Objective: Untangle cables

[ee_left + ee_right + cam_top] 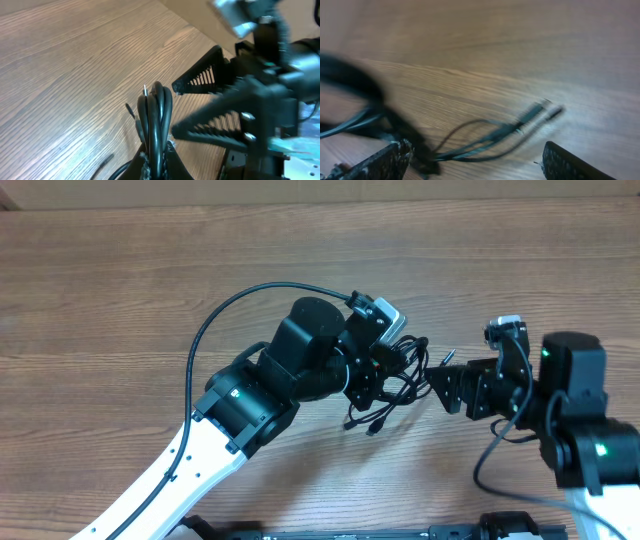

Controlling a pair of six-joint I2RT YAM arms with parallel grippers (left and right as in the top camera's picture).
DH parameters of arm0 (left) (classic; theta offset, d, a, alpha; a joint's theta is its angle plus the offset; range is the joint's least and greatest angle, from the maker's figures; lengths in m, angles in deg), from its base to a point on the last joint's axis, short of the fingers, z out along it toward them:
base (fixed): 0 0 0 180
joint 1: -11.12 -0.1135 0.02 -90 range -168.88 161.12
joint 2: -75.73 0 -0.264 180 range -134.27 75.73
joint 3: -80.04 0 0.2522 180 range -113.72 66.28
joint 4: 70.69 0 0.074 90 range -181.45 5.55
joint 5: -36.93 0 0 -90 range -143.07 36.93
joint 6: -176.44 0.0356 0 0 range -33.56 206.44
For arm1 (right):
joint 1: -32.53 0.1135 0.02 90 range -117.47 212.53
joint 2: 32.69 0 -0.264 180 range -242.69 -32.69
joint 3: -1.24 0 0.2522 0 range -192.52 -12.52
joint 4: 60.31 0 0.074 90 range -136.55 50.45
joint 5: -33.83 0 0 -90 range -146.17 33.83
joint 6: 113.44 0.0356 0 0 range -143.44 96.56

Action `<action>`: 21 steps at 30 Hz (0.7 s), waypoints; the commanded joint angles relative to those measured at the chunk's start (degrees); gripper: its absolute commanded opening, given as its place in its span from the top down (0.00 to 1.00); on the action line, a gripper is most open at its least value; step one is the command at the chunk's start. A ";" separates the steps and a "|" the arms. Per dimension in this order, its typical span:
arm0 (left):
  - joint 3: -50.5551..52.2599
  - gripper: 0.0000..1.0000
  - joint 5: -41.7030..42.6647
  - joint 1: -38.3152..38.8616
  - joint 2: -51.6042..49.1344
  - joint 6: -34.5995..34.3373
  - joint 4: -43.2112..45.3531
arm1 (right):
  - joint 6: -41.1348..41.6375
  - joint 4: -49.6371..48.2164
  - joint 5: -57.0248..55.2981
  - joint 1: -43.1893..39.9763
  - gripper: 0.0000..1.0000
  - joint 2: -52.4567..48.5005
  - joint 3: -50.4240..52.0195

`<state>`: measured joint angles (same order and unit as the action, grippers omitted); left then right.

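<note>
The cables (405, 383) are a small bundle of thin black cords held in the air above the middle of the table, with plug ends trailing at the lower left and upper right. My left gripper (386, 370) is shut on the bundle. In the left wrist view the cords (157, 112) rise as a tight loop out of the pinched left gripper (156, 152). My right gripper (441, 387) stands open just right of the bundle, fingers pointing at it. In the blurred right wrist view loose strands (485, 137) with plugs (540, 107) run across the gap of the right gripper (475, 162); I cannot tell whether they touch.
The wooden table (120, 300) stretches wide to the left and back. The left arm's thick black wire (225, 308) arcs over the table. The right arm's body (580, 430) fills the right side. A black rail (350, 533) runs along the front edge.
</note>
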<state>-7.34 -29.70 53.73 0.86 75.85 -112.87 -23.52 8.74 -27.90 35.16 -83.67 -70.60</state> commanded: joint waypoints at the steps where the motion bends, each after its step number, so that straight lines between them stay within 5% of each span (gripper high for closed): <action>1: -1.53 0.96 4.11 -0.20 0.72 -1.29 1.92 | -1.73 -0.59 3.37 -0.09 0.15 1.68 -1.25; 21: -1.53 0.96 22.75 -0.20 0.72 -3.82 11.37 | 6.14 -12.66 -4.04 -0.09 0.16 -0.15 -1.25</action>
<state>-7.39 -15.16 53.01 0.84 74.10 -102.69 -20.02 -2.24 -29.64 35.21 -83.02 -70.60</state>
